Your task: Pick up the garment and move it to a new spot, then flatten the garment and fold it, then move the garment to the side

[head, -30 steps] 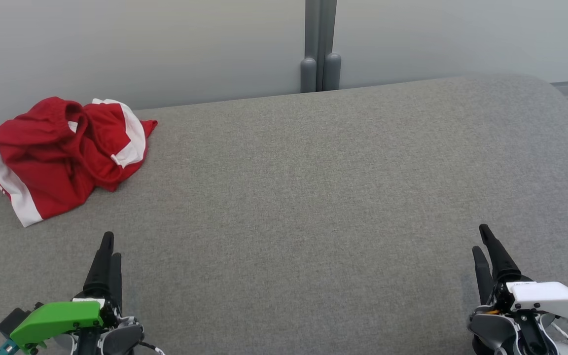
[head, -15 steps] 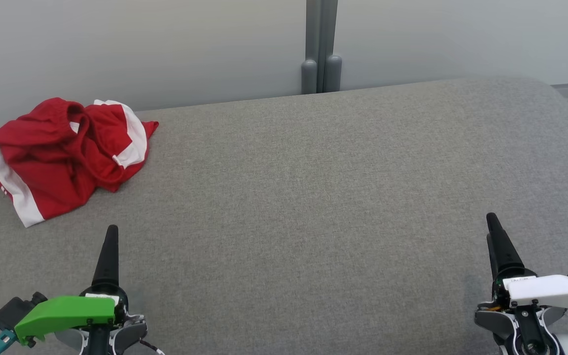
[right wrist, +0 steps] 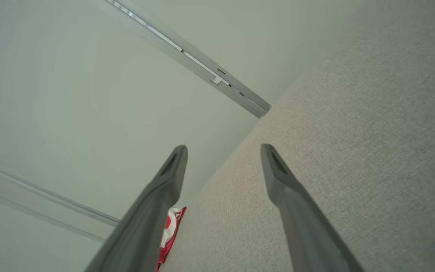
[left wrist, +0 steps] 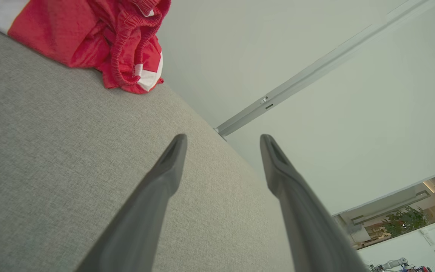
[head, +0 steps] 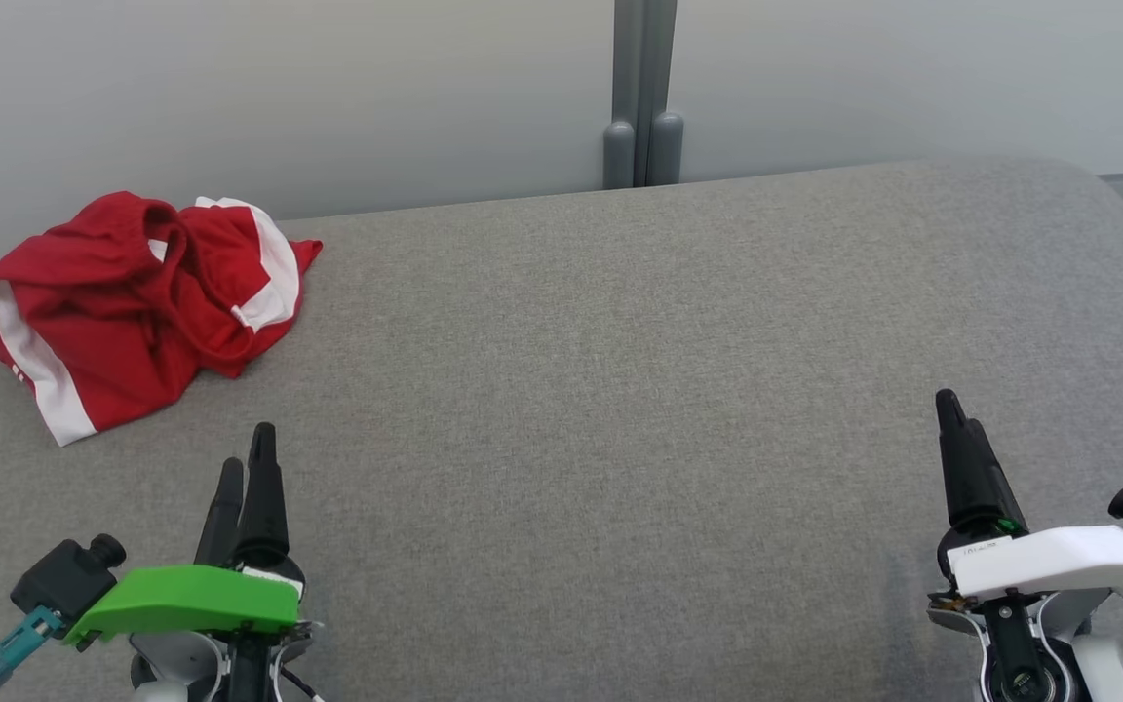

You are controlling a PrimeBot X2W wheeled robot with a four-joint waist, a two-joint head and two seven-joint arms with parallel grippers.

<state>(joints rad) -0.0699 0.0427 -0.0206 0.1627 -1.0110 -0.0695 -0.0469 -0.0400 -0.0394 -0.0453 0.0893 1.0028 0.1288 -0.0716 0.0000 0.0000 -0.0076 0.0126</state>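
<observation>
Red shorts with white stripes (head: pixel 137 307) lie crumpled at the far left of the grey upholstered surface (head: pixel 620 390). The left gripper (left wrist: pixel 223 139) and right gripper (right wrist: pixel 223 148) hover well above the surface at the near edge, jaws apart and empty.

Heads up: in your left wrist view the garment (left wrist: pixel 89 41) runs off the frame at 11 o'clock, so you can't see its whole outline. In the right wrist view it's just a red-and-white sliver at 7 o'clock, the rest tucked behind a finger (right wrist: pixel 153 211). Head view: the bench (head: pixel 620 390) gets cut at 3, 6 and 9 o'clock, and on the right gripper (head: pixel 949 402) the jaws line up, so their gap's hidden.
</observation>
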